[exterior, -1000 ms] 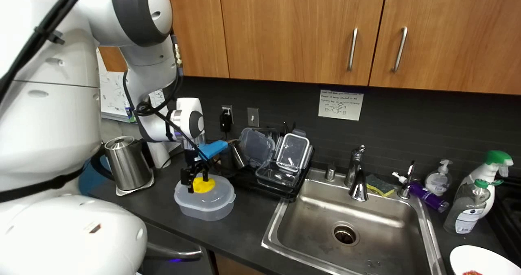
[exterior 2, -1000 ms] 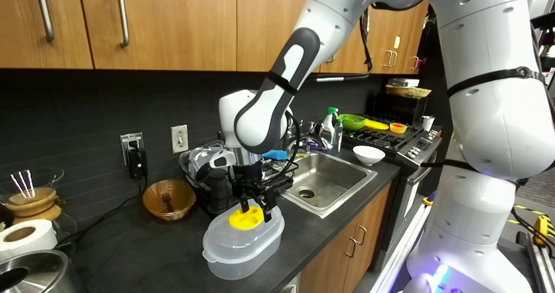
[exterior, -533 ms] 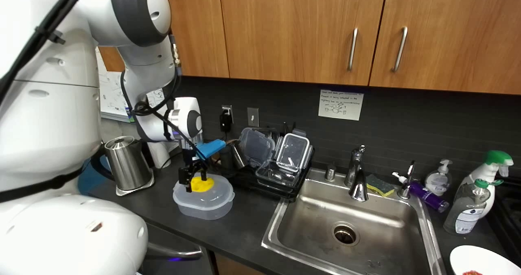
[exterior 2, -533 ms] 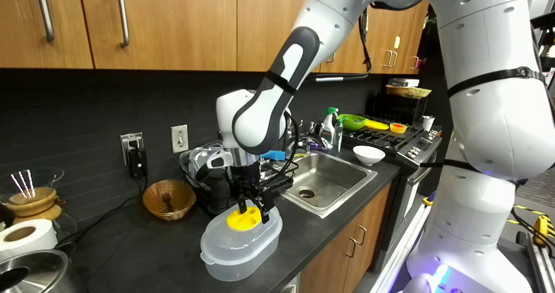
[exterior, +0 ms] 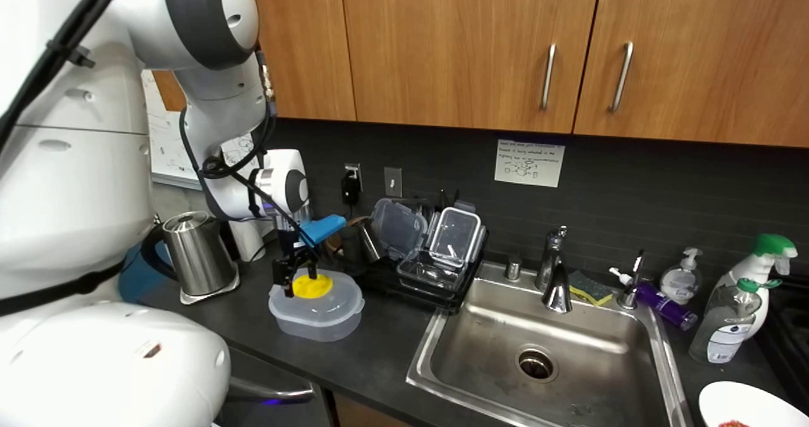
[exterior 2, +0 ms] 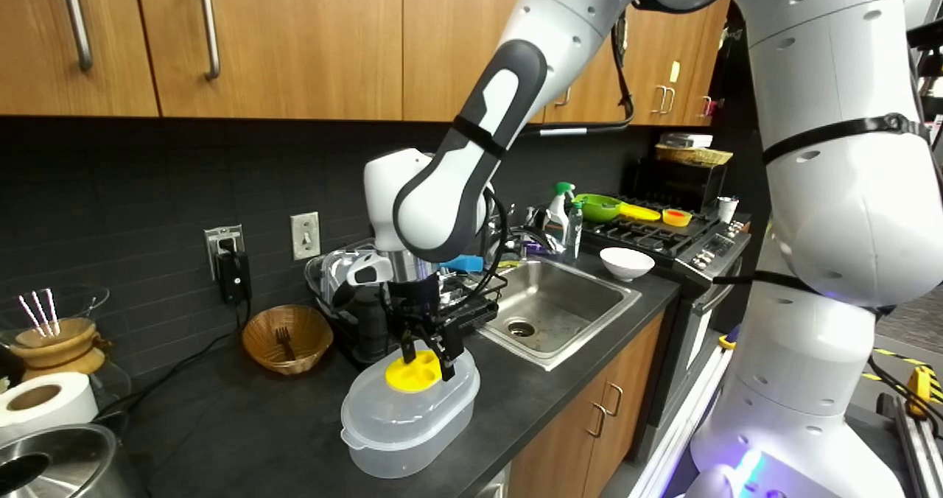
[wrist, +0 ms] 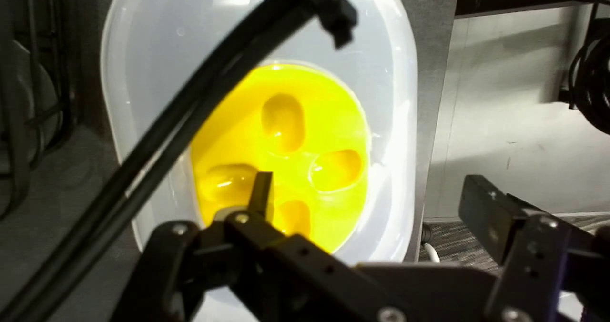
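Hangs low with the claw (exterior 2: 427, 366) spread wide, over a clear plastic tub (exterior 2: 409, 450) on the dark counter (exterior 2: 206, 439), near the front edge. Has both fingertips (exterior 2: 447, 369) close to a round yellow disc (exterior 2: 411, 377) in the middle of the tub's cloudy lid (exterior 2: 376, 406) — dimpled with several hollows, as seen from the wrist. Crosses over that yellow with one finger (wrist: 261, 193) in the wrist view, and lies off to the right, past the counter edge, with the other. Hard to tell whether touching the lid or just clear of it.

Leads on, along the counter in an exterior view, to a black dish rack (exterior: 411, 293) stacked with clear boxes (exterior: 436, 266), then to a steel sink (exterior: 480, 351) with a tap (exterior: 556, 269) at the back and a sponge (exterior: 588, 286) beside the tap. Shows a green-topped spray bottle (exterior 2: 558, 218) beyond the sink, close to a clear soap bottle (exterior: 720, 316). Includes a white bowl (exterior 2: 626, 266) near the sink — and, in both exterior views, a steel kettle (exterior: 196, 259) next to a paper roll (exterior 2: 62, 413). Has a wicker basket (exterior 2: 259, 332) near the wall too, with a fork (exterior 2: 286, 342) inside.
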Action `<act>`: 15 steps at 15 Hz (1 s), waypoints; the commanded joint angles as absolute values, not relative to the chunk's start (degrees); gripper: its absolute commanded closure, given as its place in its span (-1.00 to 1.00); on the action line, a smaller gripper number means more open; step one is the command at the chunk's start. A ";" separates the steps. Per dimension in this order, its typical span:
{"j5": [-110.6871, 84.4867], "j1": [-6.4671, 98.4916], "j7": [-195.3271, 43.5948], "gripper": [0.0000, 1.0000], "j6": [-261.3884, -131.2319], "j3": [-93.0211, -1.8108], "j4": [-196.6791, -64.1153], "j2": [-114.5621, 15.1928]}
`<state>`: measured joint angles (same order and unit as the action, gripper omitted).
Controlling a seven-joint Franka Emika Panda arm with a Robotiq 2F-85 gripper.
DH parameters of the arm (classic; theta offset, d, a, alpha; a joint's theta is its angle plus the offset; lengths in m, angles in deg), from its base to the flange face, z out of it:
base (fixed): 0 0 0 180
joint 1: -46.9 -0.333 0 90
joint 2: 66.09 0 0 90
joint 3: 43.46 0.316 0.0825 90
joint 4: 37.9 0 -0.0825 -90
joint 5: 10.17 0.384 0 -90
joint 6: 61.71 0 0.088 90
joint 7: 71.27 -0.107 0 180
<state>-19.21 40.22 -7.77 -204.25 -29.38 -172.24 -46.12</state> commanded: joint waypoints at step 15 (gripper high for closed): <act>-18.58 42.01 -7.92 -1.00 -200.53 -29.67 -169.68 -45.51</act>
